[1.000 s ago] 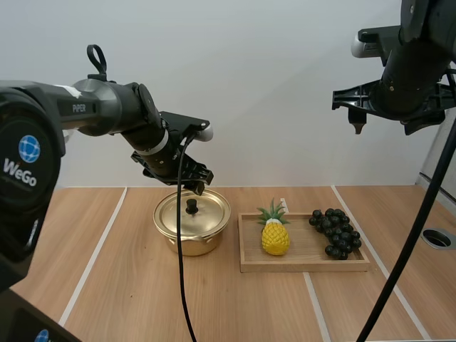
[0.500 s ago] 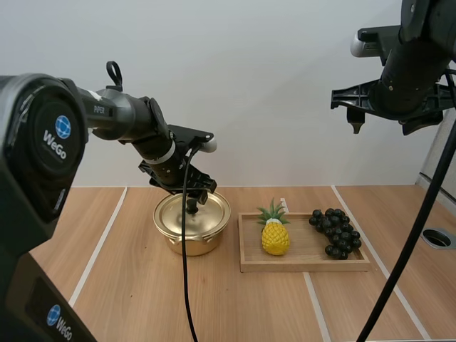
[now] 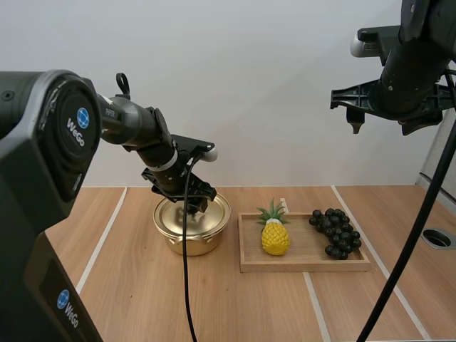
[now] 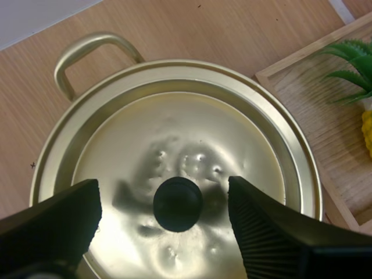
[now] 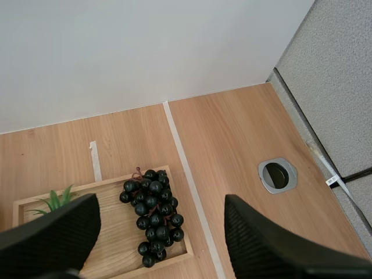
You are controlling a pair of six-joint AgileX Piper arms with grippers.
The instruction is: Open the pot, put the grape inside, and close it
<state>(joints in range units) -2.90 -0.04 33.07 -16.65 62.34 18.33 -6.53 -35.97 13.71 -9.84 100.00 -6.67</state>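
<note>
Here, fingers [image 4: 55, 224] of the WeGo-labelled left arm [image 3: 135, 128] flank the lid knob [image 4: 178, 203].

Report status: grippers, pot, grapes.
Left gripper open, straddling knob. Right gripper open, high over tray. Lid on pot; grapes on tray. Pineapple beside grapes, apart.

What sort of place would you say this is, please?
Most likely a robot test bench in a lab or office, not a kitchen: the wooden table is marked with white tape lines, and the pot, pineapple and grapes look like props.
</note>
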